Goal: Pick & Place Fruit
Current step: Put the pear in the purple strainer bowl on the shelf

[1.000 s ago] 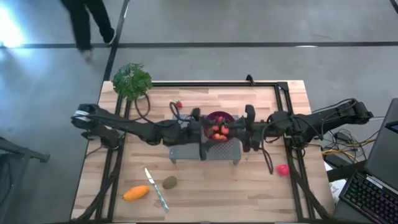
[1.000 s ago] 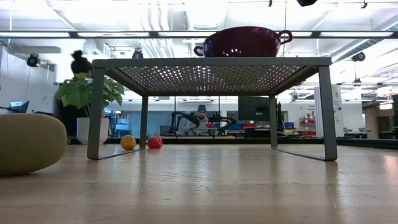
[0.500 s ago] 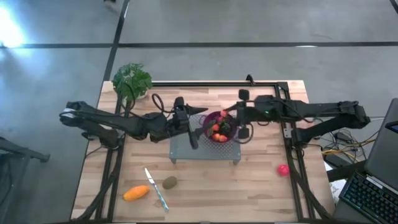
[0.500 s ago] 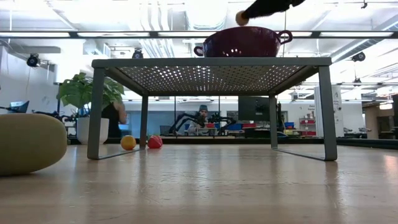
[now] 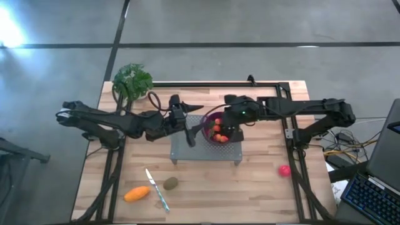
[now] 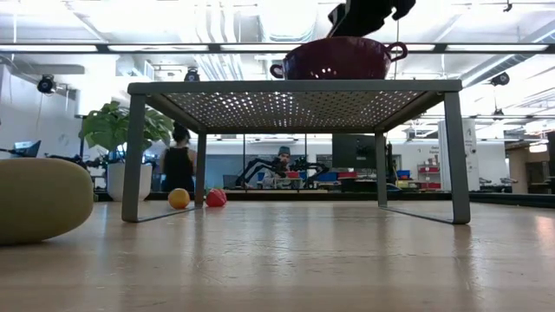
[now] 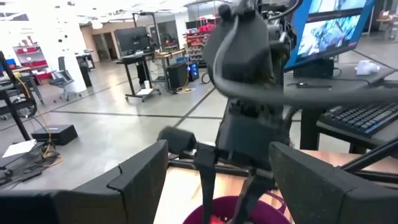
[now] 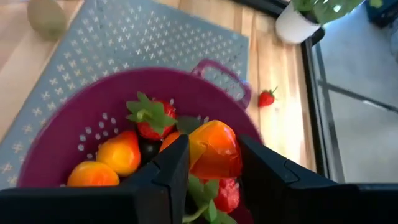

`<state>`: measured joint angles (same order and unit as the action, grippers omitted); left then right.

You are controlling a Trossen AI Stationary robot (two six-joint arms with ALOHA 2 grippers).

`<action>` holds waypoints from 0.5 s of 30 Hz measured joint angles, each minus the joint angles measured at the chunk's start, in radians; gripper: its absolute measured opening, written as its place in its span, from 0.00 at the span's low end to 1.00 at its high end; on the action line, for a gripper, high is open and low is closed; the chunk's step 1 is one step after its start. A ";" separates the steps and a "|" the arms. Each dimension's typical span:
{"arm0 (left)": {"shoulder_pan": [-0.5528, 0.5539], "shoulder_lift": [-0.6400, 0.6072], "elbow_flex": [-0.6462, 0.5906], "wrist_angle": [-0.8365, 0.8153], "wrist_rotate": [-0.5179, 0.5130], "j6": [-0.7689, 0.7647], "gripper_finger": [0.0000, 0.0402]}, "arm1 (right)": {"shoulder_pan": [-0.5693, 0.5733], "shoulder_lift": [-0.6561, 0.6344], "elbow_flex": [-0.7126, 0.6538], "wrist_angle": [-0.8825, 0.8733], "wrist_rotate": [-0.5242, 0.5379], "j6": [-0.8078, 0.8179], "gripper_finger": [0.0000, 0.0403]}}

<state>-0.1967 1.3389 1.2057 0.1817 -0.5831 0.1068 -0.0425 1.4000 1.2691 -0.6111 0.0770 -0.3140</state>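
Note:
A purple colander (image 5: 208,127) stands on a grey perforated metal rack (image 5: 206,150) at mid-table. In it lie red strawberries (image 8: 151,118) and orange pieces (image 8: 121,152). My right gripper (image 5: 227,117) hovers over the bowl, shut on an orange-red fruit piece (image 8: 214,146). My left gripper (image 5: 182,120) is open and empty, just left of the colander. An elongated orange fruit (image 5: 136,194), a brown-green kiwi (image 5: 170,183) and a pink-red ball (image 5: 284,170) rest on the table. One strawberry (image 8: 266,98) lies beyond the rack. My right gripper pinches the orange-red fruit piece (image 8: 211,155) between its two fingers (image 8: 168,171), one on each side of it. The fingers slant down from the table's right. The piece is lifted clear, above the fruit inside the colander.
A slim knife (image 5: 157,190) lies between the orange fruit and the kiwi near the front edge. A potted plant (image 5: 132,80) stands at the far left corner. A keyboard (image 5: 372,197) sits off the table's right. People (image 6: 178,165) are in the room behind.
My right gripper has lowered the fruit piece toward the colander's bowl. My left gripper has drawn back toward the table's left, away from the colander. A person has walked through the background.

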 joint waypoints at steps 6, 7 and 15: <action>0.000 -0.010 0.000 -0.016 -0.004 -0.001 0.71 | 0.000 0.035 -0.004 -0.004 -0.001 0.001 0.27; 0.000 -0.011 0.000 -0.014 -0.004 -0.001 0.71 | 0.000 0.037 -0.006 -0.003 -0.001 0.002 0.27; 0.000 -0.016 0.000 -0.021 -0.006 -0.002 0.71 | 0.000 0.037 -0.011 -0.004 -0.002 0.008 0.36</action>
<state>-0.1970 1.3227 1.2057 0.1603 -0.5888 0.1052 -0.0422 1.4372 1.2582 -0.6155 0.0753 -0.3058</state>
